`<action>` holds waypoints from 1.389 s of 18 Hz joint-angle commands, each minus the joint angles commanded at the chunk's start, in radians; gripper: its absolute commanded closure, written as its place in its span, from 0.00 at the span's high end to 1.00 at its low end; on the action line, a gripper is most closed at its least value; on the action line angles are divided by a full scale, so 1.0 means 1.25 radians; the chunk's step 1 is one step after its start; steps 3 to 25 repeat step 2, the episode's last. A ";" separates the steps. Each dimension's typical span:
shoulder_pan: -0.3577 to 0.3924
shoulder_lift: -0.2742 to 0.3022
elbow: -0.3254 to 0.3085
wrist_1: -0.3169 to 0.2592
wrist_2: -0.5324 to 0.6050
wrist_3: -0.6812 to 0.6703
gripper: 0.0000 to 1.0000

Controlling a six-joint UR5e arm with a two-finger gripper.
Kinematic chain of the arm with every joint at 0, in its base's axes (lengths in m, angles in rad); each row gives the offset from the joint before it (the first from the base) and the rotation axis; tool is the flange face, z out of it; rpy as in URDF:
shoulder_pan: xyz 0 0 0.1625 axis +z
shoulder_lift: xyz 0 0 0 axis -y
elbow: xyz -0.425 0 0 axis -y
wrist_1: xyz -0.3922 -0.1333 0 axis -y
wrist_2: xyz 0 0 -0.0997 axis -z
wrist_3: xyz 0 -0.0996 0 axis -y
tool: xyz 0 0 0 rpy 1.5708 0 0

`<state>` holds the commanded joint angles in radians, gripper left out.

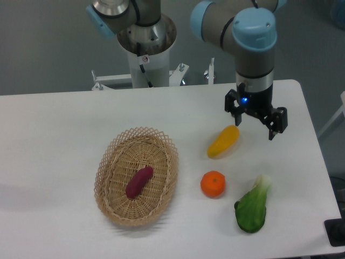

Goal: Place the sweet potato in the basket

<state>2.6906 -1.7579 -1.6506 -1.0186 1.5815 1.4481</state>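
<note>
We see a white table (64, 124) with a big woven basket (108, 162) on it. The basket is oval and tan, with a loopy rim. The sweet potato (139, 182) lies inside the basket, on its bottom, near the middle. It is small and purple-pink, and it lies slanted, with one tip pointing up and to the right.

To the right of the basket we see three more things. A yellow-orange vegetable (223, 141) lies on the table, long and slanted. Below it sits a round orange (213, 184). Farther right and lower down lies a leafy green vegetable (252, 208) with a pale stem end pointing up.

The robot arm (253, 38) reaches down over the right part of the table. Its gripper (255, 127) hangs just above and to the right of the yellow-orange vegetable. The two black fingers (275, 123) are spread wide apart, and there is nothing between them. A small blue light glows on the gripper's body. The gripper is well apart from the basket and the sweet potato.
</note>
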 joint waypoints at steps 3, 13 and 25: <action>0.000 0.001 -0.001 0.000 -0.001 0.000 1.00; 0.000 0.001 -0.001 0.000 -0.001 0.000 1.00; 0.000 0.001 -0.001 0.000 -0.001 0.000 1.00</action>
